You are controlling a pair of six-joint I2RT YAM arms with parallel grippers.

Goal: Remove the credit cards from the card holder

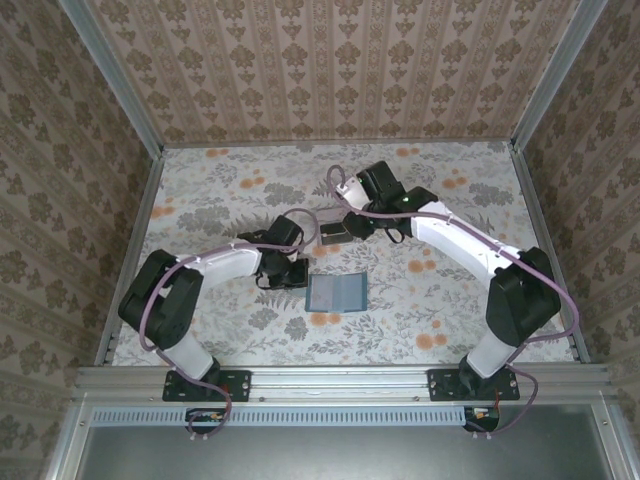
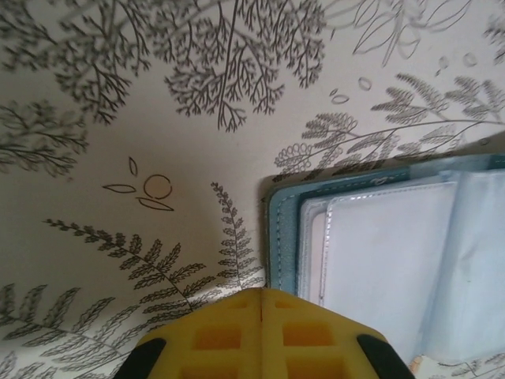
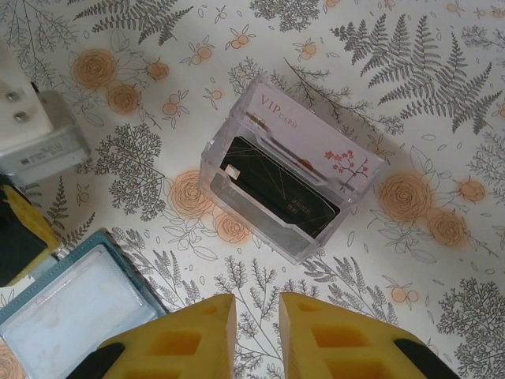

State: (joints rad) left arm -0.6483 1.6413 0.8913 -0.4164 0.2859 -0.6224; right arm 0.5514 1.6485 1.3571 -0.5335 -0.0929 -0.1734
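Left gripper point(image 2: 260, 296): fingers pressed together, just beside the open card holder point(image 2: 278, 237). Right gripper point(image 3: 257, 308): fingers narrowly parted (nothing between), near credit cards point(image 3: 288, 193) in clear box point(image 3: 252, 219)

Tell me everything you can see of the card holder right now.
The card holder is a teal-blue folding wallet, leather-like, lying open on the flowered table, toward its near middle. The inside faces up and the two panels bow slightly at the fold. Clear glossy sleeves with pale faces line the inside; whether a card sits in them I cannot tell. The shut left hand hovers at its edge, too near to tell whether it touches.
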